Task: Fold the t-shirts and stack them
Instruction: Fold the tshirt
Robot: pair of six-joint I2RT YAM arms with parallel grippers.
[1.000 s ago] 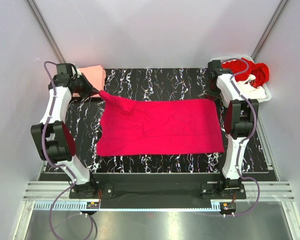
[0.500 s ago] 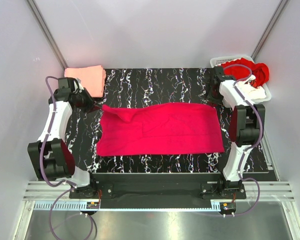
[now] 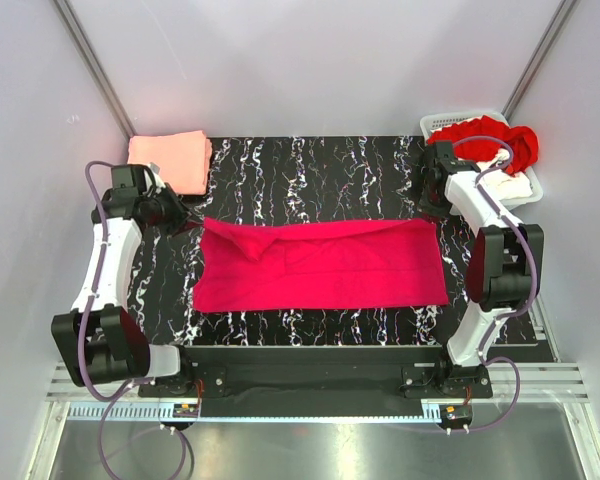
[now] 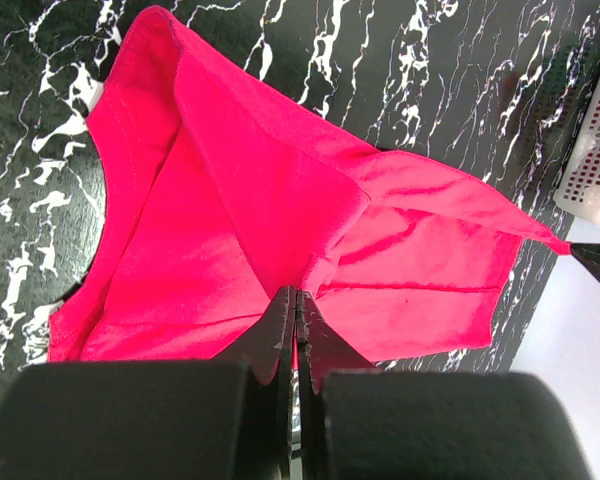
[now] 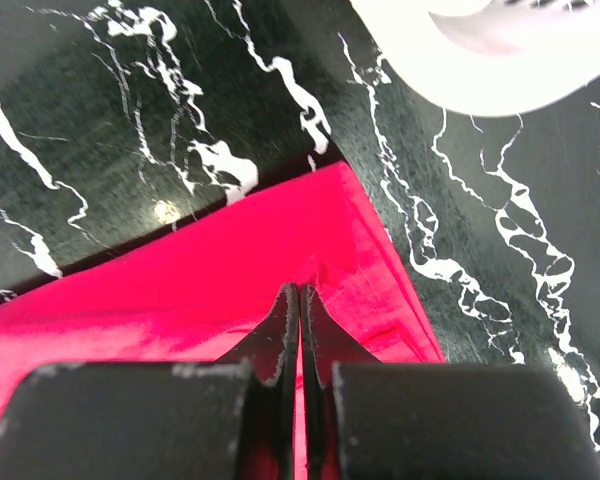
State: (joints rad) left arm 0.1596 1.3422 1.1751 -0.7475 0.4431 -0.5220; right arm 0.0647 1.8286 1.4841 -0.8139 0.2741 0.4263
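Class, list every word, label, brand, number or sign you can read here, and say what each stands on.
No text can be read in any view.
The magenta t-shirt, salmon t-shirt, basket and table: no print visible.
The small tags below the arm bases: too small to read.

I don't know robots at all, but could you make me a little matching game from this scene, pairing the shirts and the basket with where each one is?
Things:
1. bright pink t-shirt
2. pale pink t-shirt
3. red t-shirt
4. white basket

Places:
a. standing at the far right corner
b. spread across the middle of the table
c. heaped inside the basket
d. folded at the far left corner

Pairs: 1-b, 2-d, 3-c, 4-a
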